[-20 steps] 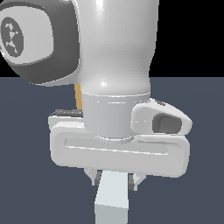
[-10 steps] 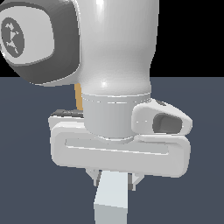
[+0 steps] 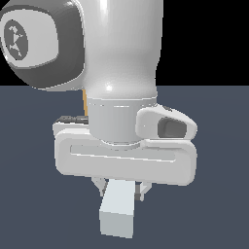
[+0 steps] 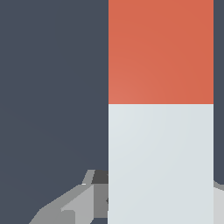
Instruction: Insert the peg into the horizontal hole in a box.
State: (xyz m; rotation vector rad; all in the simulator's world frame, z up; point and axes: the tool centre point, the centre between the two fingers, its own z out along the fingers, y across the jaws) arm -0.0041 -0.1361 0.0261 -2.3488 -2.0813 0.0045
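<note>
The peg (image 3: 117,206) is a square bar. In the exterior view only its white end shows, pointing toward the camera under the hand. The wrist view shows its white part (image 4: 161,162) and its orange-red end (image 4: 161,52). My gripper (image 3: 121,188) straddles the white part, with a finger (image 3: 99,185) against each side, shut on it. The fingers (image 4: 83,203) show at the edge of the wrist view. A thin tan strip of the box (image 3: 84,103) shows behind the arm. The hole is hidden.
The arm's white body (image 3: 121,58) fills most of the exterior view and hides what lies behind it. The floor (image 3: 219,214) is plain dark blue-grey.
</note>
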